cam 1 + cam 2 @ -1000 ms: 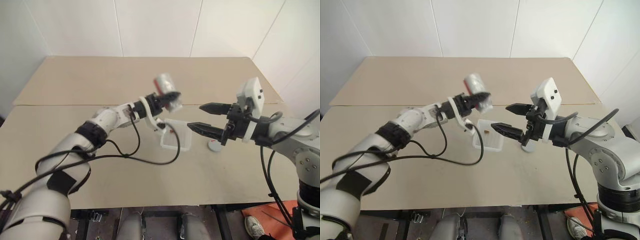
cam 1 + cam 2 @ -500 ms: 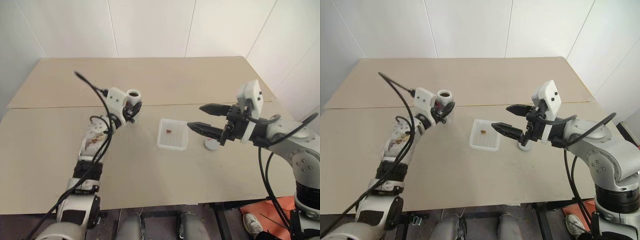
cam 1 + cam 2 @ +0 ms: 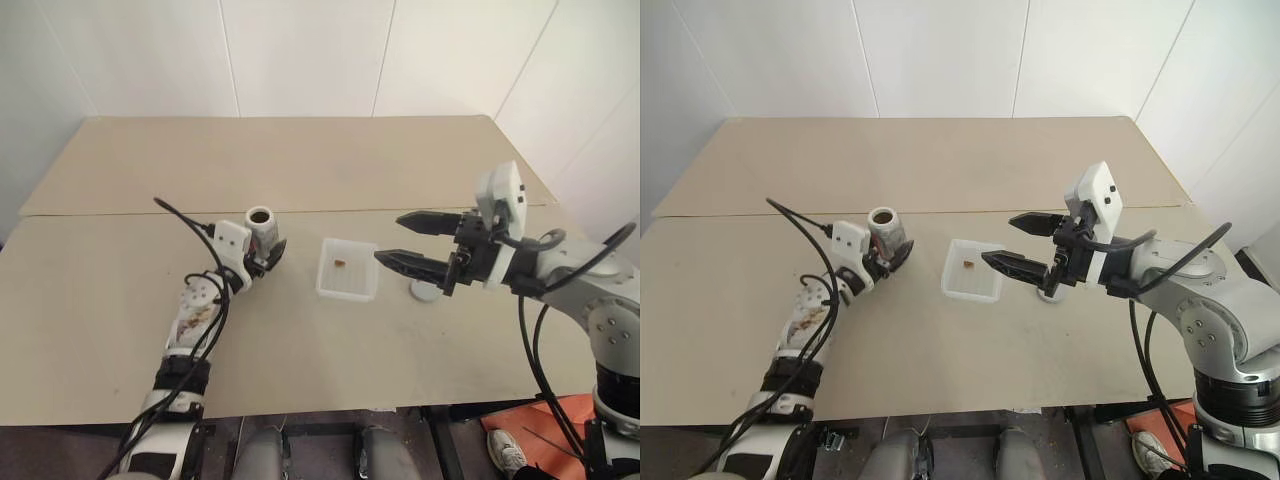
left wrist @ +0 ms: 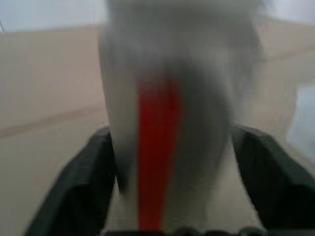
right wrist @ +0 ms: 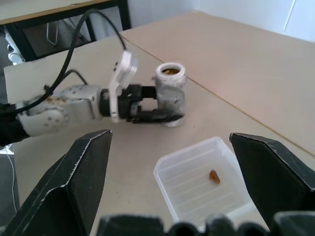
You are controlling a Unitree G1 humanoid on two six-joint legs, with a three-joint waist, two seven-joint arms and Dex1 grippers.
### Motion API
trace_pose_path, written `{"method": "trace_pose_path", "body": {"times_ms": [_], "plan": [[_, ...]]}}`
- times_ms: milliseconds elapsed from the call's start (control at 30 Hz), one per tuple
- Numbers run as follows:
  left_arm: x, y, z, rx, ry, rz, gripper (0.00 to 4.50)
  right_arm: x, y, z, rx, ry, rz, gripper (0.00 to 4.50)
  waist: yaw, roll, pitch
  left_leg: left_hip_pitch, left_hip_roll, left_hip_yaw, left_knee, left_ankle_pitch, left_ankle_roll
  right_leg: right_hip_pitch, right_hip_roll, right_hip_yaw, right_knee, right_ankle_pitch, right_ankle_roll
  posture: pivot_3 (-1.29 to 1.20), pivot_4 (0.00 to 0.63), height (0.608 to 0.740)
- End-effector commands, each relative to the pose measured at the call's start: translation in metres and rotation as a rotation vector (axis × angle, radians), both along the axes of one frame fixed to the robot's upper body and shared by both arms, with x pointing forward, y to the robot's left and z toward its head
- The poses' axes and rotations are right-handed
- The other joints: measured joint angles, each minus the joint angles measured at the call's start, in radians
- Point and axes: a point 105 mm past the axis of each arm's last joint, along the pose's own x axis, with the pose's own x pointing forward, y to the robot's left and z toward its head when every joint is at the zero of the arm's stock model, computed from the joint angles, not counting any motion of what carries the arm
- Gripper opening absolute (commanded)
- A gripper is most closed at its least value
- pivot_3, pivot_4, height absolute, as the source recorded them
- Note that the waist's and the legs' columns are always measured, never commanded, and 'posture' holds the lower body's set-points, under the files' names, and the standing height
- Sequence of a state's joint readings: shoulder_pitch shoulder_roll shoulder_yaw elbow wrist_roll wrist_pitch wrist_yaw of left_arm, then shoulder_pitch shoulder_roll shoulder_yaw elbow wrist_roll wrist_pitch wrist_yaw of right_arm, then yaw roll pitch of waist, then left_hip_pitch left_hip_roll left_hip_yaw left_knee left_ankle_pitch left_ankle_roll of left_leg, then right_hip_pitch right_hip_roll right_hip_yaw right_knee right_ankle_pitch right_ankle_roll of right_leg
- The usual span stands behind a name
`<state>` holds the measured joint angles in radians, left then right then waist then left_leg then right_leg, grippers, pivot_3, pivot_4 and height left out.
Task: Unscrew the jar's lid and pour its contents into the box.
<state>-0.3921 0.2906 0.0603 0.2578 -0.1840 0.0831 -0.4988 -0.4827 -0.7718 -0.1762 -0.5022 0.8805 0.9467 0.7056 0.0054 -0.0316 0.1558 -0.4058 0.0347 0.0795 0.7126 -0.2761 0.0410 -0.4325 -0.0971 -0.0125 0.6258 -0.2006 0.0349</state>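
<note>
The jar (image 3: 262, 231) stands upright w/o lid on the bench (image 3: 300, 370), left claw (image 3: 268, 251) spread around it. Box (image 3: 347, 281) w/ the contents (image 3: 341, 264) sits mid-bench, far from edges. Right claw (image 3: 407, 241) wide, empty, above the lid (image 3: 425, 291).

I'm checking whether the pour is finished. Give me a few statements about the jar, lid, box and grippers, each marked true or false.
1. The small clear cylindrical jar stands upright on the table, its mouth open. True.
2. The small round light-grey lid is screwed onto the jar. False: it lies on the table, on the far side of the box from the jar.
3. A tiny brownish-orange bit lies inside the shallow translucent white plastic box. True.
4. The right gripper is clamped on the box. False: its fingers stand open above the table, holding nothing.
5. The left gripper has its fingers on either side of the jar. True.
</note>
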Motion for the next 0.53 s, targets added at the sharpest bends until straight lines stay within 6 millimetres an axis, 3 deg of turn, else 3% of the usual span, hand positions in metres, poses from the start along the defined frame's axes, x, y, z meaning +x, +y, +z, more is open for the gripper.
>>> {"method": "trace_pose_path", "body": {"times_ms": [33,233,400,533], "plan": [[-0.021,0.005,0.026,0.032,-0.078,-0.03,4.11,-0.005,-0.007,0.006,-0.003,-0.035,0.002,4.5,0.0,0.0,0.0,0.0,0.0,0.0,0.0,0.0,0.0,0.0,0.0,0.0,0.0,0.0,0.0,0.0,0.15,0.74],[-0.077,0.038,0.041,0.152,-0.06,-0.054,4.11,-0.003,-0.033,-0.007,-0.046,-0.014,-0.035,4.5,0.0,0.0,0.0,0.001,0.001,0.0,0.0,-0.001,0.001,0.0,-0.001,0.001,-0.002,0.0,0.0,0.0,0.15,0.74],[-0.123,0.074,0.058,0.267,-0.047,-0.231,4.11,0.0,-0.058,-0.032,-0.094,-0.049,-0.072,4.5,0.004,0.001,0.0,0.005,0.001,0.001,-0.001,-0.001,0.0,0.002,-0.001,0.001,-0.003,-0.001,-0.002,0.0,0.15,0.74],[-0.133,0.08,0.061,0.299,-0.053,-0.343,4.11,-0.003,-0.069,-0.044,-0.082,-0.046,-0.068,4.5,0.006,0.001,0.0,0.01,0.001,0.003,-0.001,-0.001,0.0,0.006,-0.001,0.001,-0.003,-0.004,-0.006,0.0,0.15,0.74]]}}
